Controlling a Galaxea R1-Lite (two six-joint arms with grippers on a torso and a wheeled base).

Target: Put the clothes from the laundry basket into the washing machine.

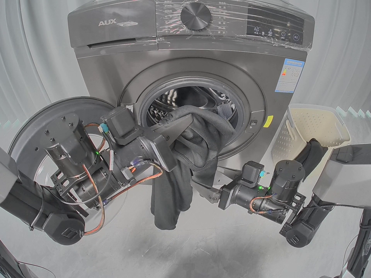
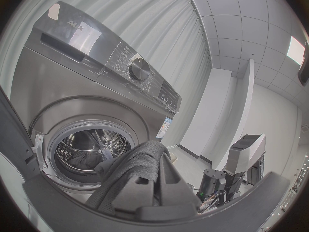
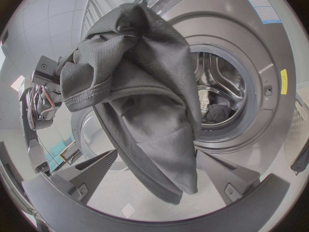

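A dark grey garment hangs in front of the washing machine's round opening, its lower part drooping toward the floor. My left gripper is shut on the garment's upper fold at the drum mouth; the cloth drapes over its fingers. Below it, my right gripper is open under the hanging cloth, its fingers spread on either side. Another dark piece lies inside the drum. At the right stands the cream laundry basket with a dark cloth over its rim.
The machine's door is swung open to the left, behind my left arm. The grey floor lies in front of the machine. A pale curtain hangs behind it.
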